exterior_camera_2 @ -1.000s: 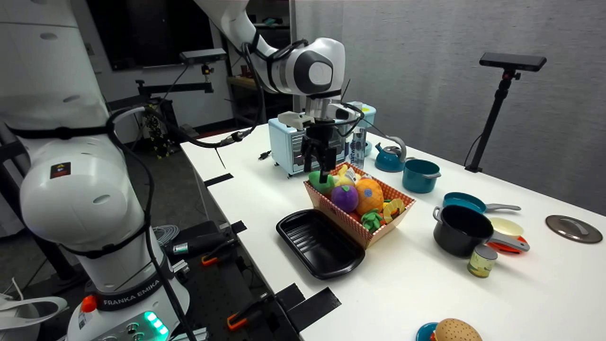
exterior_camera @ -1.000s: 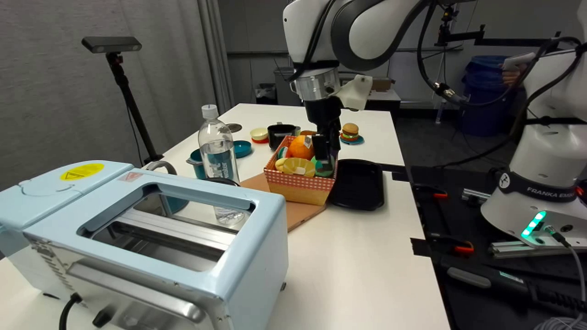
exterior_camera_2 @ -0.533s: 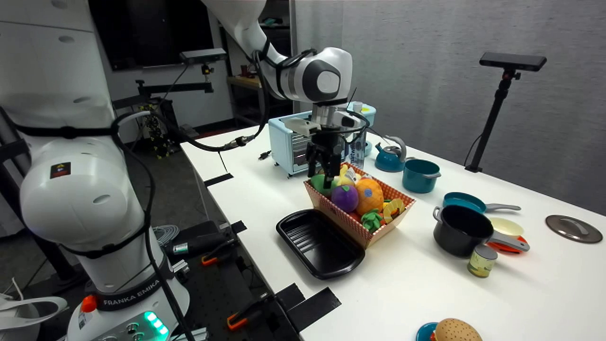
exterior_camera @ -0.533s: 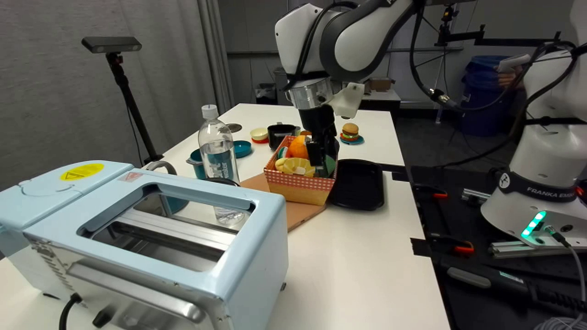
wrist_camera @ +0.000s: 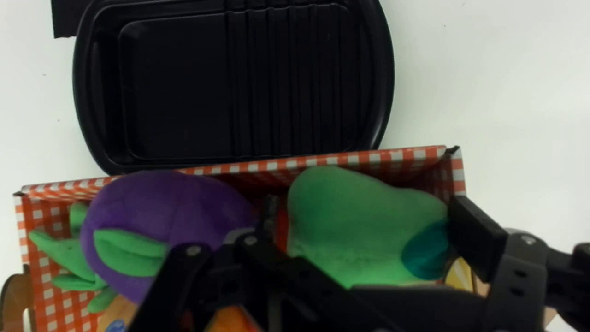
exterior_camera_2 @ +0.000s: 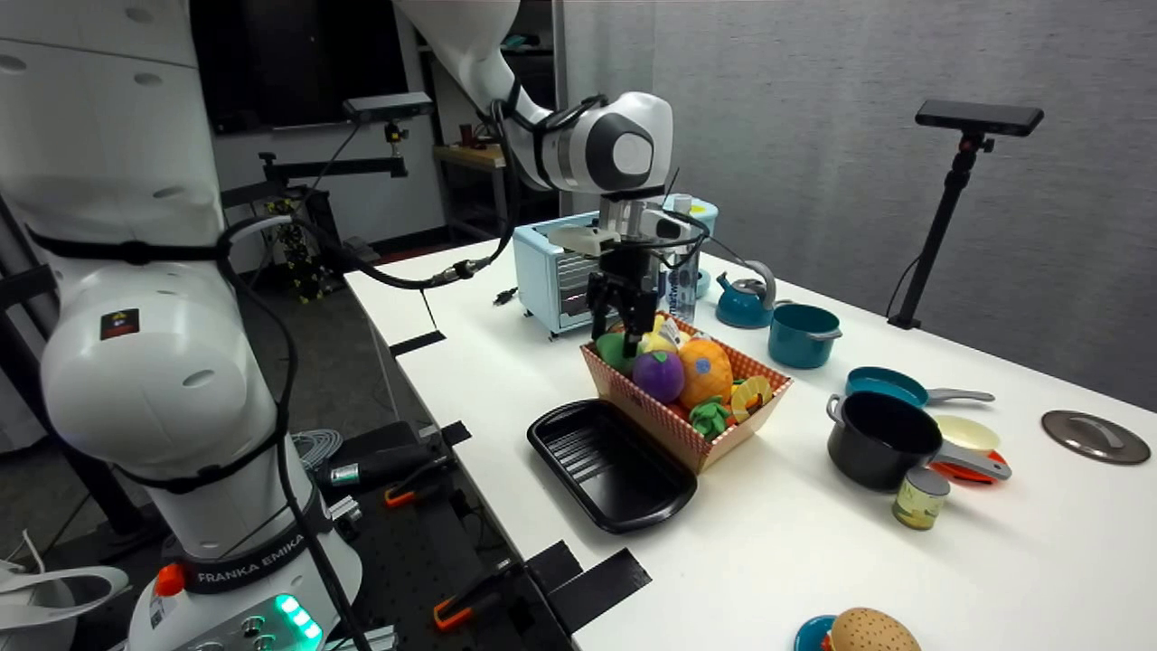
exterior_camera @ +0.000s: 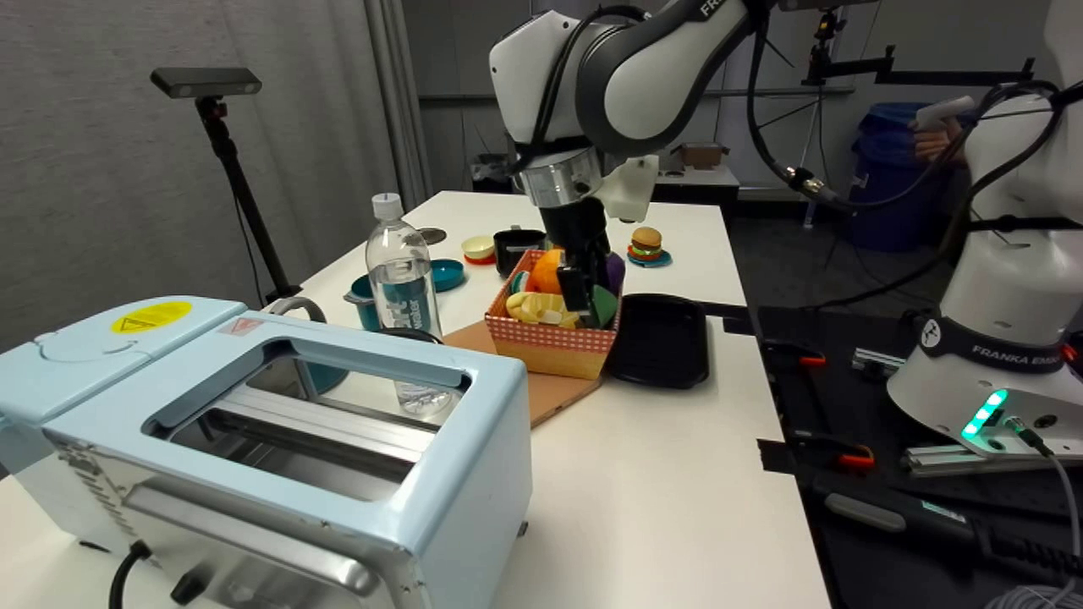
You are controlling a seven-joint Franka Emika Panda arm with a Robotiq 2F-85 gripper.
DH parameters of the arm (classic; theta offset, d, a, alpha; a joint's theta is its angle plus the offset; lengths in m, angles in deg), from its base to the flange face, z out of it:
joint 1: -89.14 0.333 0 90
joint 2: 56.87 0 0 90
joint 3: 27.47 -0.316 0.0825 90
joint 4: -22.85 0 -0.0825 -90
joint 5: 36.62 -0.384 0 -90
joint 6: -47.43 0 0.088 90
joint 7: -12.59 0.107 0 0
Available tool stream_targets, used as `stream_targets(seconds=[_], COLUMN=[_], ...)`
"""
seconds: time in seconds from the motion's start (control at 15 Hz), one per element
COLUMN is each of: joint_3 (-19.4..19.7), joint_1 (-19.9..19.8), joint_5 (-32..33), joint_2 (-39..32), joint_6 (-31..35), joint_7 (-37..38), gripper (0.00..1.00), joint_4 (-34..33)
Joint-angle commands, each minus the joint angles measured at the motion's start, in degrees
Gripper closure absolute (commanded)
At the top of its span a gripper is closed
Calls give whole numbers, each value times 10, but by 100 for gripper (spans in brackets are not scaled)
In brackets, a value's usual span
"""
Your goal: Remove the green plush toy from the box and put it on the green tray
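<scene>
A green plush toy (wrist_camera: 345, 226) sits at one end of a red-checked box (exterior_camera: 548, 359), framed in the wrist view by the parted fingers (wrist_camera: 477, 240) of the robot's gripper (wrist_camera: 370, 220). Those fingers stand wide, clasping nothing as far as can be seen: a strip of red shows between the toy and the finger nearer the purple plush (wrist_camera: 170, 203), while contact at the toy's far end cannot be told. An orange plush (exterior_camera_2: 705, 372) shares the box. Alongside its checked edge lies the tray (wrist_camera: 175, 87) (green by name, all but black to the eye), and farther along the white table (exterior_camera: 660, 491) stands a pale blue toaster oven (exterior_camera: 474, 457). The step in hand appears to be the grasp, the toy not yet lifted. The next move likely calls for drawing the fingers together on the soft body, raising it straight past the rim without snagging the purple plush, then setting it down in the tray.
</scene>
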State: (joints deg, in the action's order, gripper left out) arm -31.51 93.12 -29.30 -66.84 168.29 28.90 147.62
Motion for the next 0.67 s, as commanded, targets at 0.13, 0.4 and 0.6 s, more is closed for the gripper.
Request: stream_targets(seconds=[0.13,0.4,0.6], joint_3=[1,1,4], joint_1=[11,10,7], joint_5=[-4,-13,-26], joint_2=[-12,-7,7], joint_6=[-15,-14,-19], joint_7=[-25,-30,-26], gripper=[56,82,99], joint_4=[-31,-30,-18])
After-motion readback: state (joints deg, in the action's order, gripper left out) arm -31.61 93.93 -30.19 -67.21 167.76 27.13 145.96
